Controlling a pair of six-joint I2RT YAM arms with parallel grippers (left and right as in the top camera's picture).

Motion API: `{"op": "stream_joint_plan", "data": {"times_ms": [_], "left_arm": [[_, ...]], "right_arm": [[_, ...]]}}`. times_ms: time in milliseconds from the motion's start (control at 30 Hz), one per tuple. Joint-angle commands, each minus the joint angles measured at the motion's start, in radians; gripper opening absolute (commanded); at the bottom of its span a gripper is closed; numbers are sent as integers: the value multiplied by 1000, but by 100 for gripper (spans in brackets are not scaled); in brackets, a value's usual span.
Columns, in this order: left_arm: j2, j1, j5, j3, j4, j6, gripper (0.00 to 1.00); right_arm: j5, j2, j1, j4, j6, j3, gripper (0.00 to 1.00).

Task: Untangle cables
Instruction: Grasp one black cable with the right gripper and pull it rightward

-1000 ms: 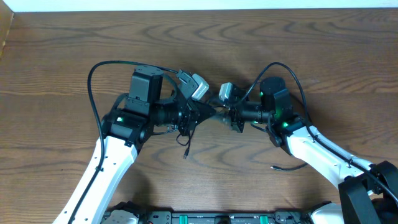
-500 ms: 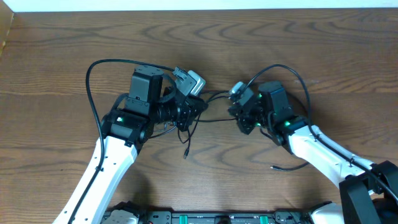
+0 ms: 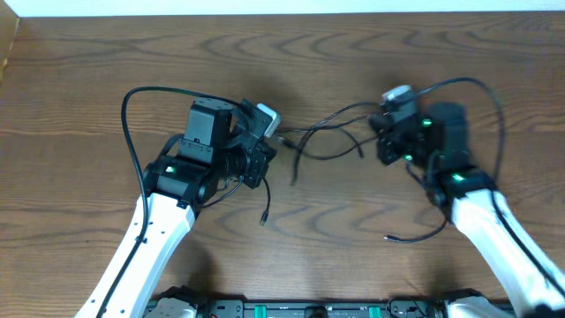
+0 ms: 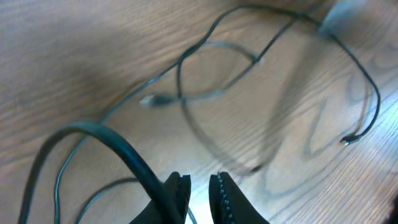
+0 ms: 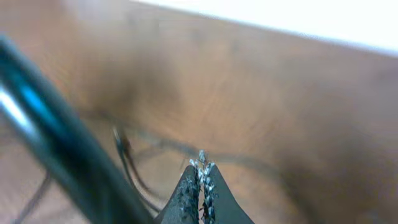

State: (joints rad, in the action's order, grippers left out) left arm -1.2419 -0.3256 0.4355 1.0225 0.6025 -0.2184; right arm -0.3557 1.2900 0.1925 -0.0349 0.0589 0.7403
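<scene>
Cables [image 3: 328,132] hang across the middle of the table [image 3: 88,71] in the overhead view. They are between the left gripper [image 3: 272,141] and the right gripper [image 3: 381,132], which sit well apart. Step in hand looks like pulling the bunch open. To do it well, draw the right arm away slowly and level, and stop once a strand goes tight. Otherwise a crossing cinches into a knot or a cord slips out. Strands are thin and black, a few slack loops crossing nearer the left side. One tail ending in a plug [image 3: 263,216] trails below the left gripper. A lone cord [image 3: 410,237] lies by the right arm.

Left wrist view: left gripper [image 4: 200,190] jaws are nearly pressed together, slim gap. A dark cord runs in against one finger, but it is the robot's own, and the jaws hold nothing. Beyond the tips the cables [image 4: 186,98] lie blurred on the wood, crossing at least once.

Right wrist view: right gripper [image 5: 200,180] jaws are pressed together. Thin dark cables [image 5: 127,155] pass close by the tips, one likely caught there; blur prevents certainty. The grip sits at the very tip, so any jerk probably loses it. Move gently.
</scene>
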Motion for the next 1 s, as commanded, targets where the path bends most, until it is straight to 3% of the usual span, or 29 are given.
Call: {"op": "stream_joint_plan", "data": {"times_ms": [0, 133, 167, 233, 433, 667, 833, 967], "left_arm": [[2, 0, -33, 29, 24, -13, 17], [2, 0, -33, 29, 32, -13, 17], [2, 0, -33, 29, 34, -13, 24], [2, 0, -33, 29, 37, -13, 24], [1, 0, -33, 29, 40, -13, 25], [1, 0, -33, 29, 48, -13, 25], [1, 0, -33, 29, 48, -13, 25], [1, 0, -33, 29, 48, -11, 25]], "right_arm": [[-5, -161, -53, -61, -41, 8, 1], [137, -283, -92, -142, -66, 8, 1], [197, -303, -100, -157, -66, 8, 1], [363, -332, -120, -181, -66, 8, 1], [699, -310, -248, -236, -62, 8, 1], [723, -193, -546, -403, -63, 11, 1], [722, -79, -722, -417, -87, 23, 1], [682, 56, -874, -344, -270, 33, 1]]}}
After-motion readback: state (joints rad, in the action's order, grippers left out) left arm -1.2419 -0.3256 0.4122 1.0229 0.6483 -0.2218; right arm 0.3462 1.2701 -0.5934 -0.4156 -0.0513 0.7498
